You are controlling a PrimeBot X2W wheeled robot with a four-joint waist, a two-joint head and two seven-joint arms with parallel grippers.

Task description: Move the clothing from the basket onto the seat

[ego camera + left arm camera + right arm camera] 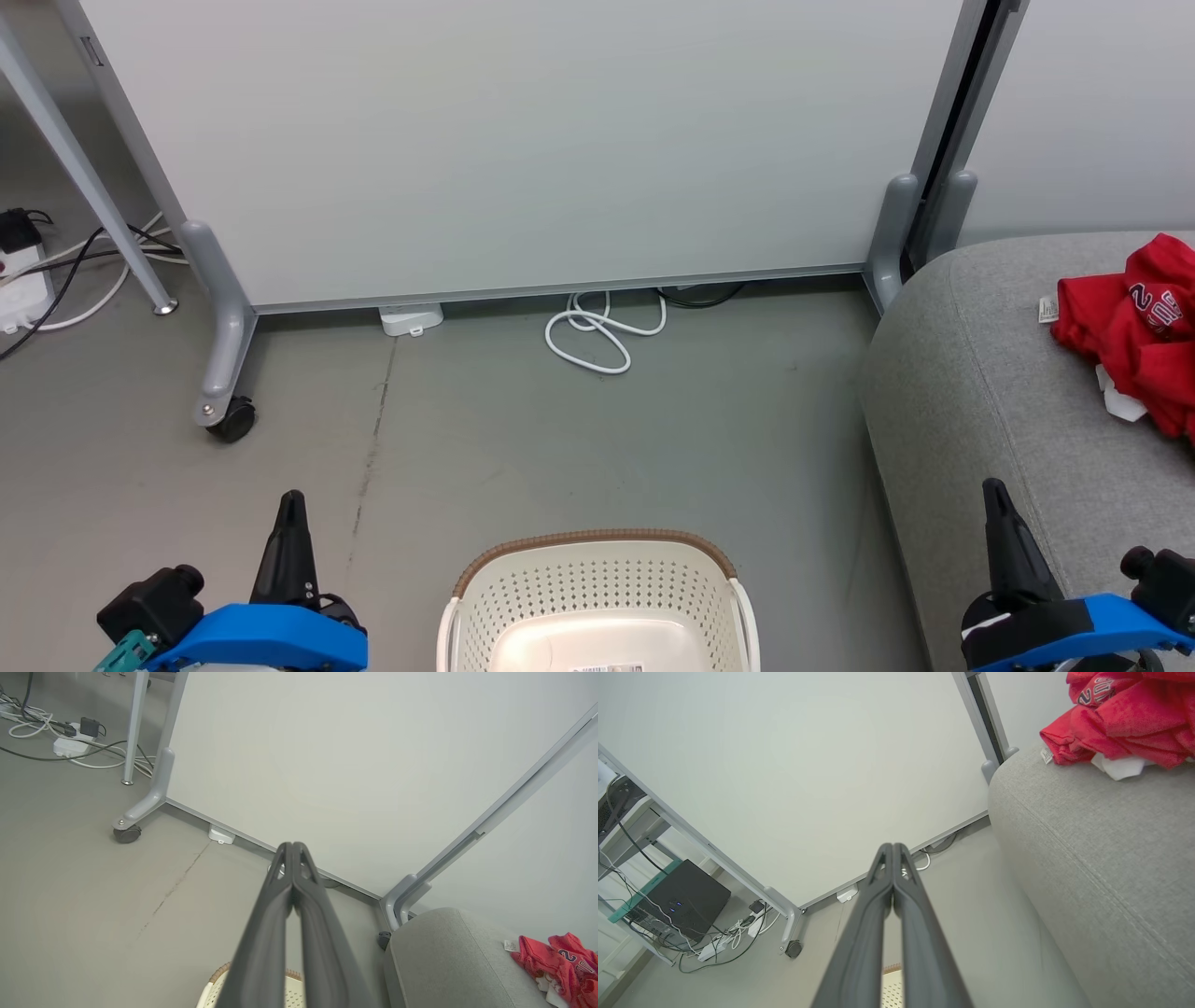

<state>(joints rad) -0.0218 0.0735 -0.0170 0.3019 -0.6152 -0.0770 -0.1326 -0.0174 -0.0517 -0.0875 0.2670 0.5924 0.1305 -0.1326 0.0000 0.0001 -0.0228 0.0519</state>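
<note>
— two grippers to enter. how does the left gripper point(291, 502) stand?
— clenched. in its own wrist view the two dark fingers point(266, 933) press together up to the tips, with nothing pinched between them. it touches nothing and hangs above the grey floor point(560, 439), to the left of the basket point(597, 541).
— and the right gripper point(995, 490)?
— also pressed closed, tips meeting, grasping nothing. in the head view it rises at the lower right, against the front edge of the seat point(980, 392). whether it touches the upholstery cannot be told.
— location of the clothing point(1134, 322)?
— on the seat: a crumpled red heap with white lettering and a small white tag at its left side, near the right border of the head view. it lies well apart from both grippers.
— the basket?
— on the floor at the bottom centre, between the two grippers, brown rim toward the partition panel point(523, 140). its perforated walls and bare cream bottom show, and the near part is cut off by the frame edge.
— anything else on the floor?
— one coiled white cable point(602, 336) at the foot of the panel, and a caster point(233, 420) on the panel's left leg.
</note>
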